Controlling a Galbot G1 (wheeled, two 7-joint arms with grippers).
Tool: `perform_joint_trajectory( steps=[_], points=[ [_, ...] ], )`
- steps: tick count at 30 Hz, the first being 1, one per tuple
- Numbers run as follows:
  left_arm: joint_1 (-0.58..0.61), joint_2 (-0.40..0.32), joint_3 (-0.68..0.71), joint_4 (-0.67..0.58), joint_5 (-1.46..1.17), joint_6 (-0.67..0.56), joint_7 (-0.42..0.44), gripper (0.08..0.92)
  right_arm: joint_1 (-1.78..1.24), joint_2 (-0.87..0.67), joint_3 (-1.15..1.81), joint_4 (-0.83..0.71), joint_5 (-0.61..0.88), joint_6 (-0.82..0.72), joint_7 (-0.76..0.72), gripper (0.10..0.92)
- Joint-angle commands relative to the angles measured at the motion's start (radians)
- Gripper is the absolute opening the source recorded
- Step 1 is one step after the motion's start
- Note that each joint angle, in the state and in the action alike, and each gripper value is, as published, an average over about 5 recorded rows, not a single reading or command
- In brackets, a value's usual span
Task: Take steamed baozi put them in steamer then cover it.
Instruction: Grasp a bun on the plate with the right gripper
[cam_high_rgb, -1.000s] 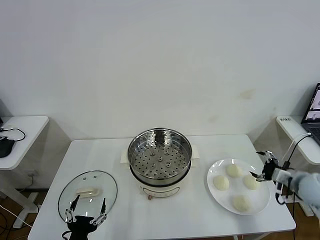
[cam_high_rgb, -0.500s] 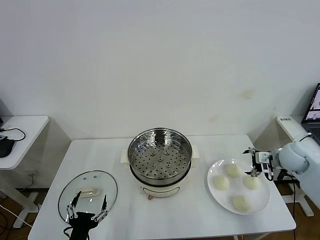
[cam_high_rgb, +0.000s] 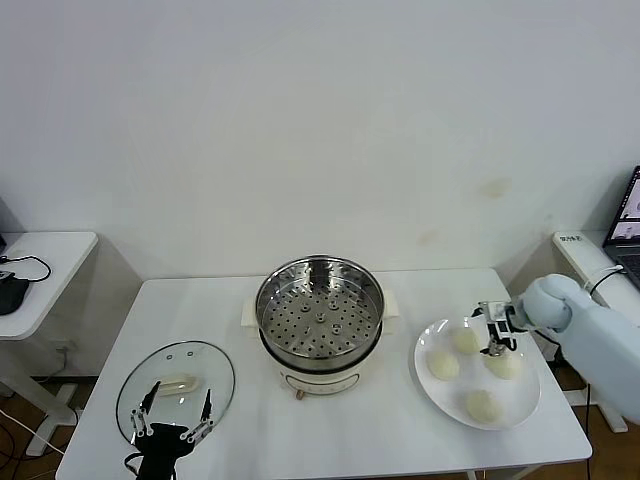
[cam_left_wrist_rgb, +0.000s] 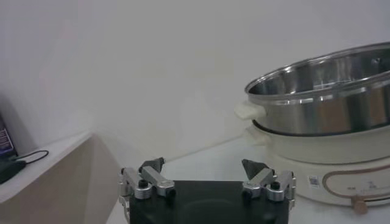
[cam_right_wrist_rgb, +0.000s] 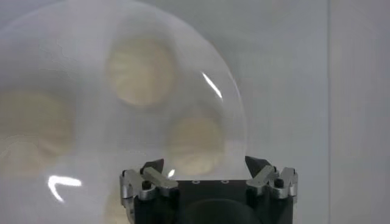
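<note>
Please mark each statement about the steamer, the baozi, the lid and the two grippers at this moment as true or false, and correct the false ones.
1. All four baozi lie on the white plate. True.
2. The steamer already holds one baozi. False: its perforated tray is empty.
3. The glass cover sits on the steamer. False: it lies flat on the table, on the robot's left of the steamer.
4. The right gripper is open above the plate, holding nothing. True.
5. The left gripper grips the cover's handle. False: it is open at the near edge of the cover, with nothing held.
</note>
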Motion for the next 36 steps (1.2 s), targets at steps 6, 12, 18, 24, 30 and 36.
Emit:
perform_joint_trajectory(
  steps=[6,12,18,24,30,36],
  points=[
    [0.0,-0.001,0.001,0.001,0.002,0.001,0.001,0.823,0.042,0.059,-0.055,-0.056,-0.014,-0.015,-0.012,0.763],
    [0.0,-0.003,0.003,0.001,0.002,0.001,-0.001,0.823,0.037,0.055,-0.052,-0.059,-0.027,-0.027,-0.014,0.699],
    [0.0,-0.002,0.002,0.0,0.003,0.0,-0.002,0.823,0.033,0.059,-0.045,-0.072,-0.035,-0.035,-0.012,0.644],
    [0.003,-0.003,0.001,0.0,0.005,0.0,-0.004,0.823,0.035,0.068,-0.035,-0.089,-0.041,-0.039,-0.014,0.588],
    [0.007,-0.003,0.001,-0.004,0.006,-0.001,-0.004,0.823,0.049,0.053,-0.043,-0.082,-0.014,-0.042,-0.032,0.561],
    [0.009,0.001,0.0,-0.009,0.006,0.0,-0.003,0.823,0.098,-0.002,-0.093,-0.016,0.074,-0.06,-0.058,0.56]
  ],
)
